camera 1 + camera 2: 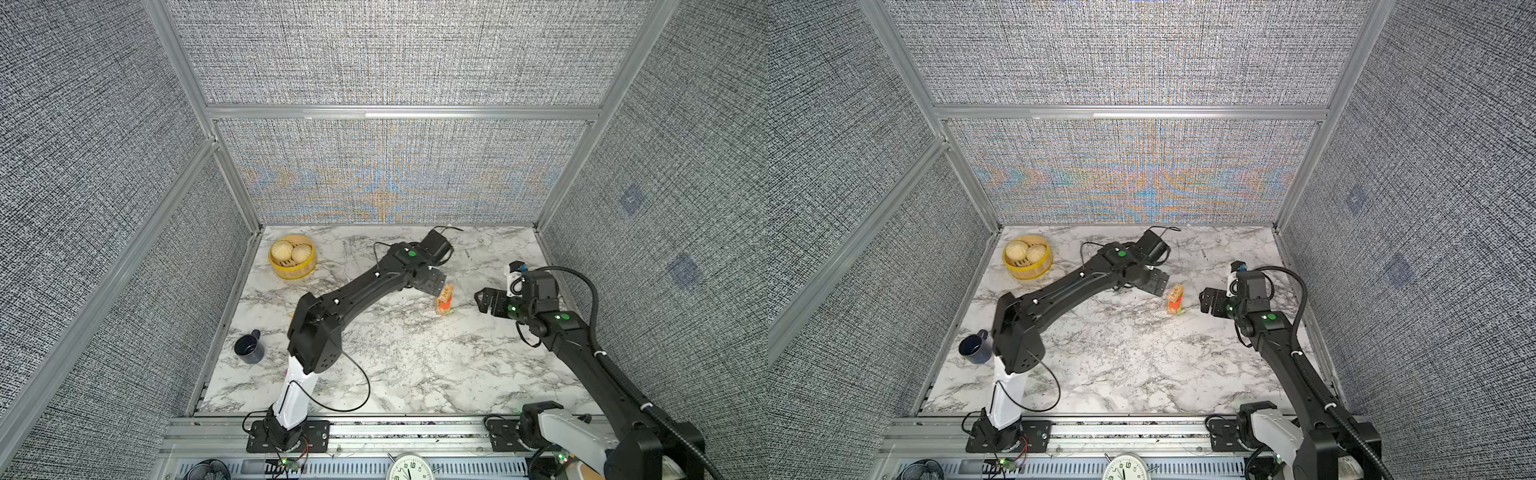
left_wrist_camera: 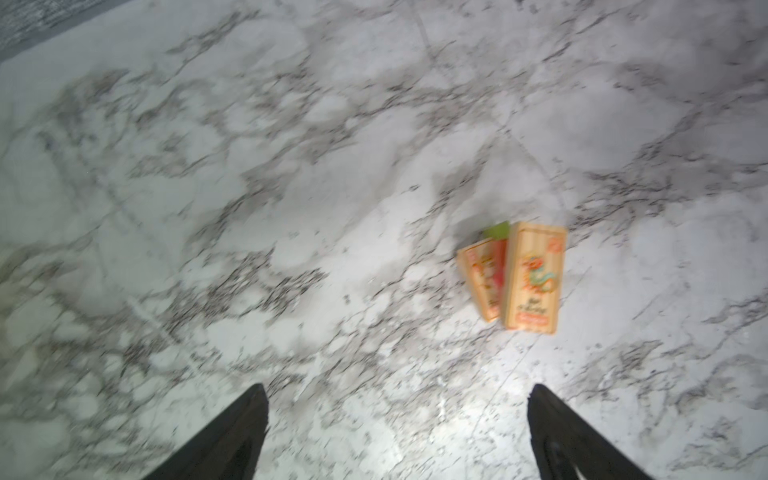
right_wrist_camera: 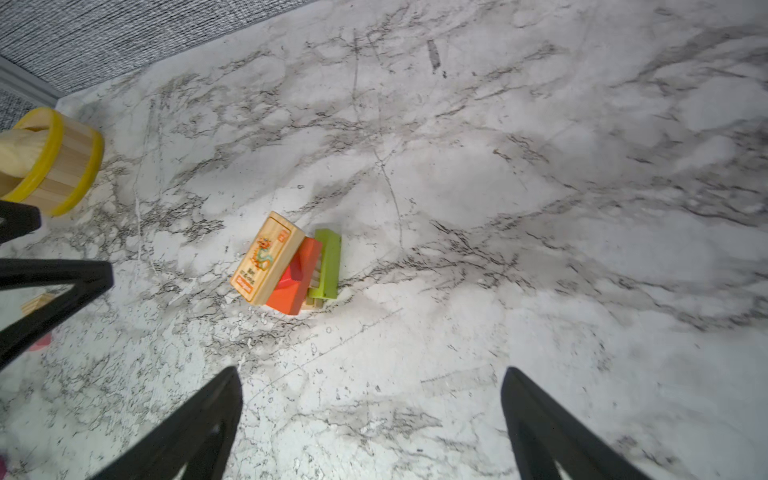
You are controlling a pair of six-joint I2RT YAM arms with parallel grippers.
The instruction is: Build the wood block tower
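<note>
A dark mug (image 1: 249, 347) sits back near the left arm's base and a yellow bamboo steamer (image 1: 291, 272) lies off to that arm's outer side, both on the marble desk (image 1: 395, 353) and well apart from the left gripper (image 2: 397, 388). Its black fingers (image 2: 245, 424) are spread wide with nothing between them. Just beyond that gripper, ahead of one finger and clear of it, stands the tower (image 2: 519, 278). In both top views it sits between the two grippers, closer to the left one. Its top piece is a tan bar (image 3: 266, 257) printed with a dragon, printed face upward. From the left wrist its long axis runs almost straight away from the gripper, one short end turned toward the fingers. A second printed tan block (image 2: 482, 278) shows beneath it, skewed a little off that line. From the right wrist, an orange-red block (image 3: 297, 284) sits under the tan bar. Beside it is a lime-green bar (image 3: 328, 266) whose long axis runs at a slant to the tan bar's, over small tan pieces (image 3: 313, 305) at the base. The right gripper (image 3: 370, 370) hangs near the tower, jaws apart and empty. The stack lies ahead of it, nearer one finger than the other.
</note>
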